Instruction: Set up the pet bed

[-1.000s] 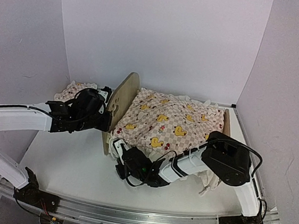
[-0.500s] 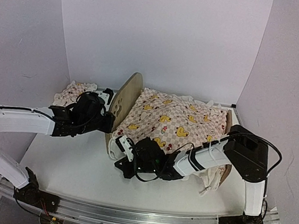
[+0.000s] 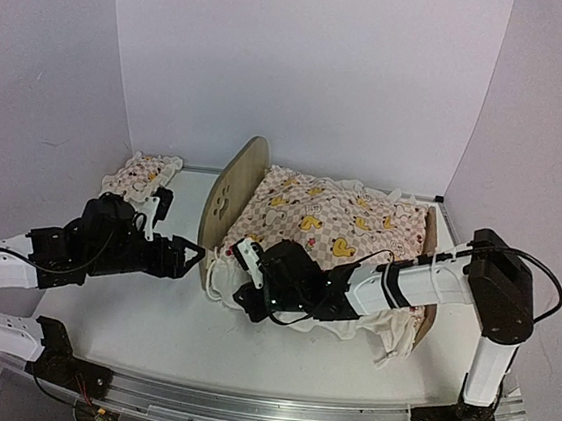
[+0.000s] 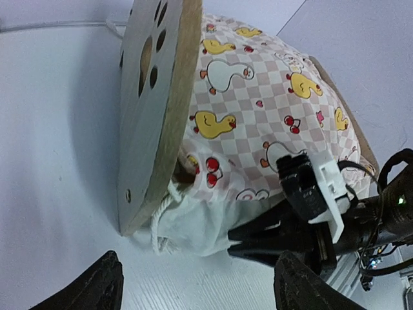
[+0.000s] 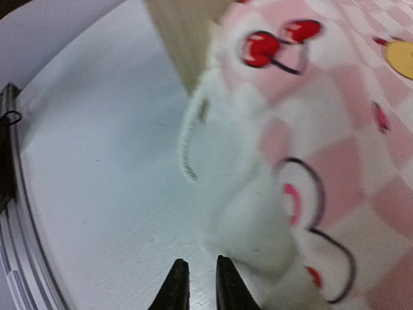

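Count: one pet bed (image 3: pixel 227 200), a light plywood frame whose rounded headboard carries a paw-print cutout; one pink checkered duck-print cover with a white ruffle (image 3: pixel 330 226); one small matching ruffled pillow (image 3: pixel 139 171); two grippers, both mine.

Location: the bed stands just past the table's centre, toward 1 o'clock in the overhead view. Its headboard is upright at the 9 o'clock end. The cover lies draped over the frame, with its ruffle spilling to the table at the near side. The pillow lies at 10 o'clock, against the back corner, apart from the bed.

My left gripper (image 4: pixel 200 290) is at 9 o'clock of the headboard. Its jaws are spread wide and hold nothing, clear of the wood.

My right gripper (image 5: pixel 199 287) is at 8 o'clock of the bed, by the ruffle's corner. Its jaws are barely parted, with bare table showing through the slit and nothing gripped.

Surface: a white table (image 3: pixel 120 304), with a metal rail (image 3: pixel 240 407) at 6 o'clock. Pale plain walls (image 3: pixel 306 72) enclose three sides.
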Motion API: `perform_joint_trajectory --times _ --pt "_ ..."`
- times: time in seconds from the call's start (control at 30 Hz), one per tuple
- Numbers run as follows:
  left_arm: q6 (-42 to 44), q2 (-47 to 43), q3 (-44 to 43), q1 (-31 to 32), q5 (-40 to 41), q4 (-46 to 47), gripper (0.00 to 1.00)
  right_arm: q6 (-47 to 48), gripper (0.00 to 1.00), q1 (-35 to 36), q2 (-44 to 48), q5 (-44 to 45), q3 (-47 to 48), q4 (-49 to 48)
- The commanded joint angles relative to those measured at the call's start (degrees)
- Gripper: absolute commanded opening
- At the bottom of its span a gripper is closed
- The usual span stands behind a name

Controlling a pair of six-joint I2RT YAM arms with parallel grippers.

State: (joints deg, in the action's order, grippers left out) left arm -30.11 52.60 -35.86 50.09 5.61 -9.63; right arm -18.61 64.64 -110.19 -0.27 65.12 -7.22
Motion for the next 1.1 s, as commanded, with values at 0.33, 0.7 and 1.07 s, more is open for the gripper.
perform_joint_trajectory --times 0.33,0.7,1.07 --pt "-12.5 13.2 14.3 0.5 -10.3 24.4 0.55 3.8 0.29 -2.6 9.1 21.4 7.2 17.0" --pt "-12.6 24.6 12.5 7.7 5.6 34.4 0.33 8.7 0.31 -4.4 6.3 20.9 11.2 19.9" --pt "-18.7 26.7 12.9 8.1 12.1 35.4 0.4 6.0 0.42 -4.2 4.0 4.9 17.7 27.1"
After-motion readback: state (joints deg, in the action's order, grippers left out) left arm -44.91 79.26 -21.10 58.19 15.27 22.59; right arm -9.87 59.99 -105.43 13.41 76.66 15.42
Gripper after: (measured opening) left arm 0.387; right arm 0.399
